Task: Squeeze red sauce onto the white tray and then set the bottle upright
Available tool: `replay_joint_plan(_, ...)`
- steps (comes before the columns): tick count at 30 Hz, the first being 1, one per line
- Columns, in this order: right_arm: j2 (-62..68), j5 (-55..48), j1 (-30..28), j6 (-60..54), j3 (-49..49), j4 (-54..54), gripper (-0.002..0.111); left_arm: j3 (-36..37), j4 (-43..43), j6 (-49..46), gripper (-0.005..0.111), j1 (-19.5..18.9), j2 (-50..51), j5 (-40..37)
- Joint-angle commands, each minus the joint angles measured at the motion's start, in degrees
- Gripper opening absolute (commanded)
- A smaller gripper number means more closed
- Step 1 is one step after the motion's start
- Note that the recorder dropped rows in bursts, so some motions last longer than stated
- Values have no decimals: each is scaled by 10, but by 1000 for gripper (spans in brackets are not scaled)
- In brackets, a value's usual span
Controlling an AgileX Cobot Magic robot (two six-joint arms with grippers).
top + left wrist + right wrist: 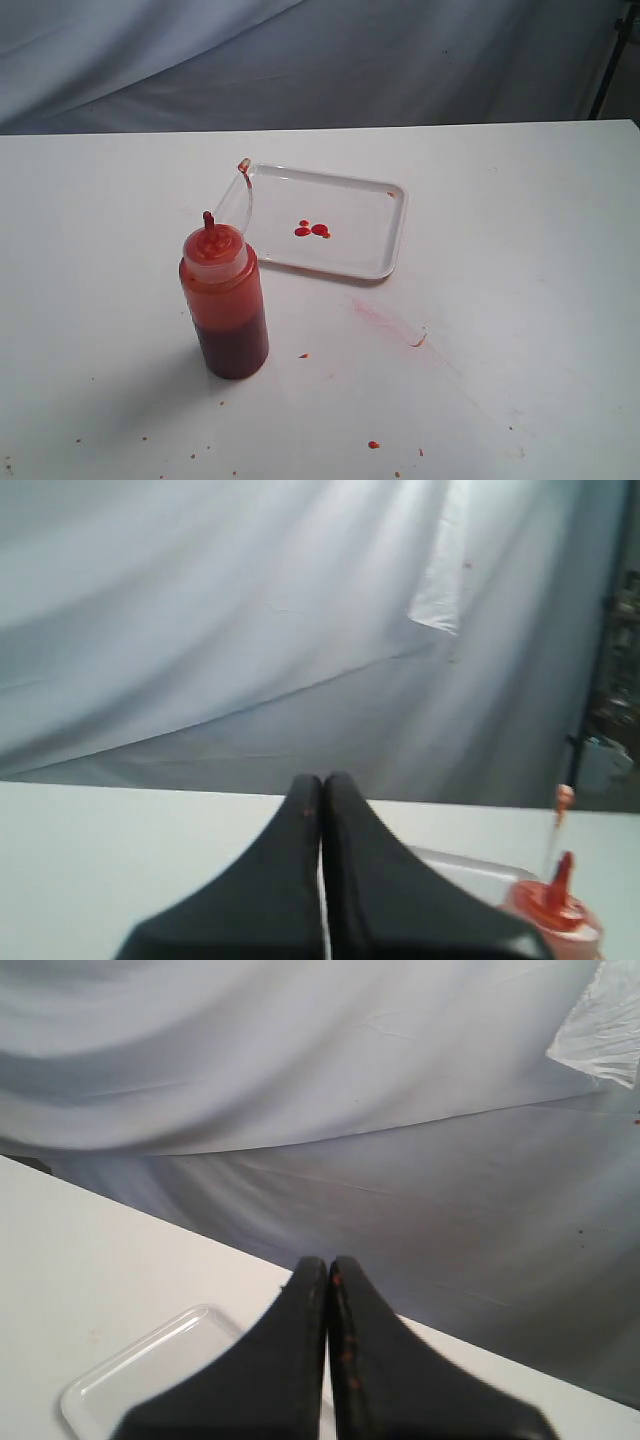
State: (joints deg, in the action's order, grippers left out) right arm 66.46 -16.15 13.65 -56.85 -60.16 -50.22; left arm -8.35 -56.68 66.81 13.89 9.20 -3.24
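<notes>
We see the left jaws pressed together with nothing between them, held above the tabletop [520, 250] and pointing towards the draped grey cloth [300, 60] behind it.

Furthest left of the task's things is the bottle [224, 300], standing upright on the tabletop. It is a translucent cylinder tinted orange-red, with a darker red fill in its lower part and a paler band above. Its domed top is cloudy and ends in a small red nozzle [208, 218]. A thin clear strap arcs up from the top and carries the open cap [244, 165] at its end.

Just behind and to the right of the bottle lies the white tray [365, 225], shallow, glossy and rectangular, with rounded corners and a raised rim. Bottle and tray do not touch. Left of the tray's middle sits the red sauce [312, 230], a tight cluster of small wet bright-red blobs.

Further right, on the bare tabletop near the tray, runs a faint pinkish smear [385, 318], and dried red specks [373, 444] dot the near edge.

The right jaws are likewise closed on nothing, above the tabletop near the tray.
</notes>
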Motion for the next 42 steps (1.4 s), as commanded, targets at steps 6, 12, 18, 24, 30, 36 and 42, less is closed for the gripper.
replay_joint_plan(6, -3, 10, -5, 4, 4, -5, 0, 56, 8, 36, 0, -129, -92, -20)
replay_joint_plan(12, -3, 10, -5, 4, 4, -5, 0, 56, 5, 34, 0, -131, -92, -19)
replay_joint_plan(18, -3, 10, -5, 4, 4, -5, 0, 56, 7, 36, 0, -131, -92, -19)
replay_joint_plan(24, -3, 10, -5, 4, 4, -5, 0, 56, 315, -357, 0, -131, -92, -54)
replay_joint_plan(30, -3, 10, -5, 4, 4, -10, 0, 69, 643, -793, 0, -131, -92, -170)
replay_joint_plan(36, -3, 10, -5, 4, 4, -10, 0, 83, 651, -789, 0, -133, -92, -153)
replay_joint_plan(42, -3, 10, -5, 4, 4, -10, 0, 83, 651, -769, 0, -133, -92, -153)
